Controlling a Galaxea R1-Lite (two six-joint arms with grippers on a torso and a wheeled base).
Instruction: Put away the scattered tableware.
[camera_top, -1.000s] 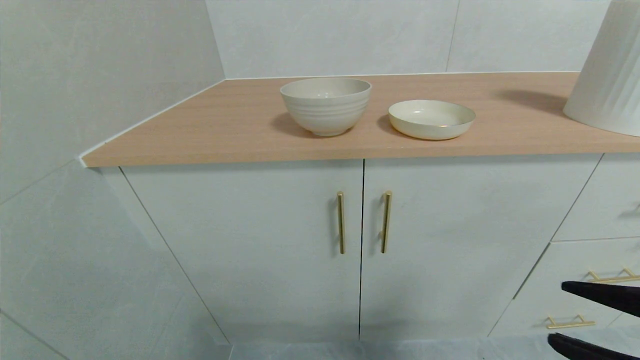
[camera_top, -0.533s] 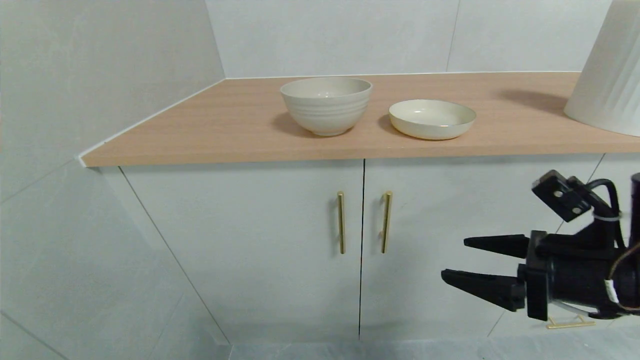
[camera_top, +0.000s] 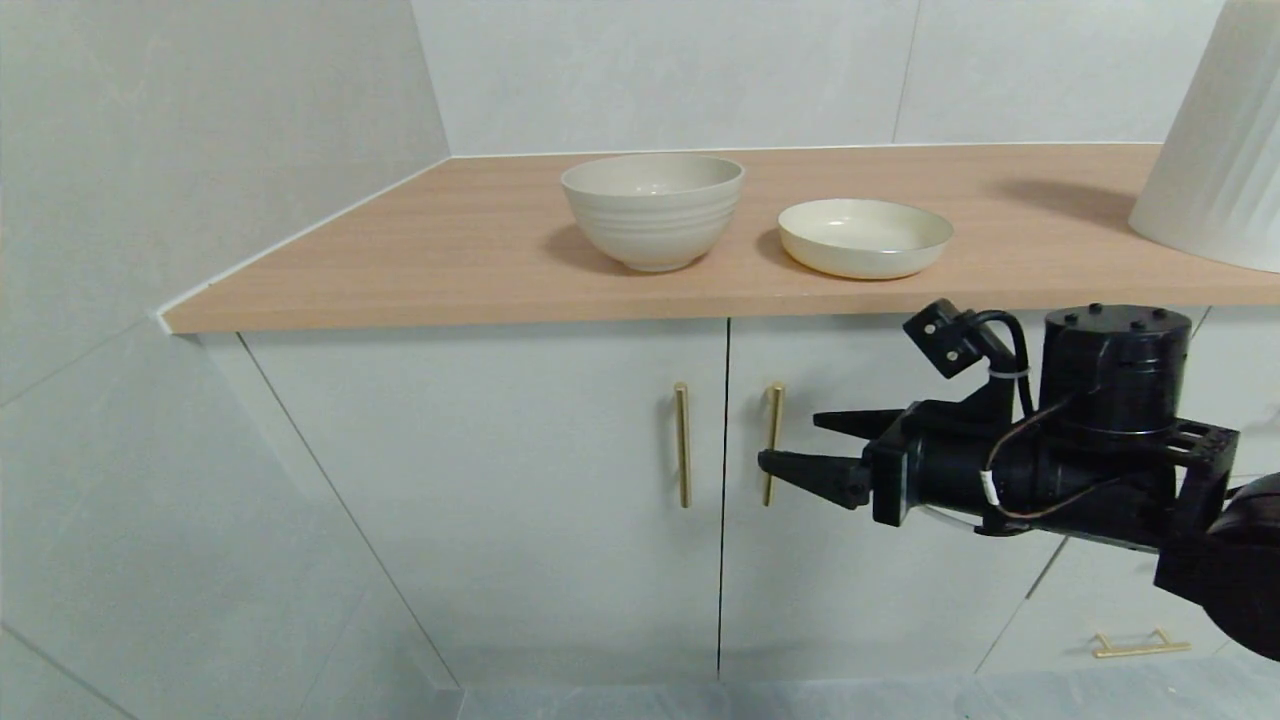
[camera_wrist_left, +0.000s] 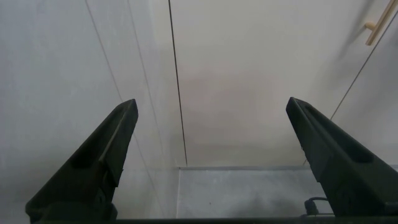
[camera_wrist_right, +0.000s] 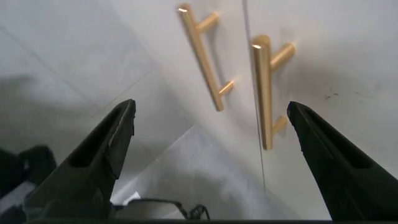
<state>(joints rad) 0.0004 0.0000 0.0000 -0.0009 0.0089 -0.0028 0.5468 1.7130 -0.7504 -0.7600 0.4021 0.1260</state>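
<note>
Right claw (camera_top: 790, 443) is advancing, jaws apart.
Right door's handle (camera_top: 774, 410) is sitting just ahead; approaching misaligned, the claw could be glancing off.

Smooth ceramic bowl (camera_top: 652, 210), matt wood-grain countertop (camera_top: 450, 260), shiny brass handles (camera_top: 682, 445)
</note>
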